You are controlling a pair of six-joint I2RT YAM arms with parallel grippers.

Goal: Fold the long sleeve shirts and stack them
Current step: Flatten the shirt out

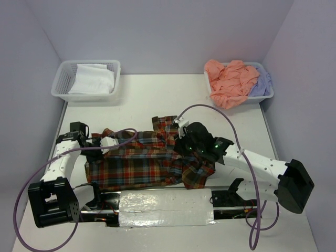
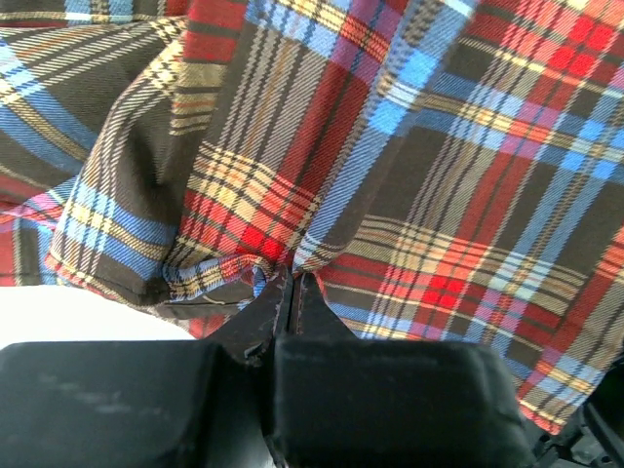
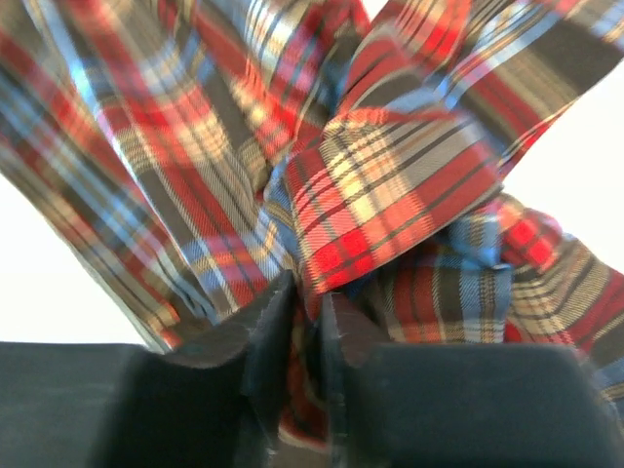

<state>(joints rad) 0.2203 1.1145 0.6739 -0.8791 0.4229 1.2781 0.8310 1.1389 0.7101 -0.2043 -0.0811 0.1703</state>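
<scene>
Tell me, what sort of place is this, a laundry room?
Most likely a robotics lab test cell, not a laundry: plain walls box in a white table, a left arm and right arm are bolted at its near edge, and a plaid shirt lies before them.

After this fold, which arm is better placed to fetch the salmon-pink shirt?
Likely the right: the salmon-pink shirt sits in the far-right basket, on the right gripper's side; the left gripper grips the plaid shirt on the opposite side.

Plain pale lavender walls (image 1: 157,31) enclose a flat white surface (image 1: 152,97) under soft, even light. One white plastic lattice basket (image 1: 60,84) sits at eleven o'clock, a second lattice basket (image 1: 262,97) at one o'clock. A glossy silver-white sheet (image 1: 165,207) lies at six o'clock.
</scene>
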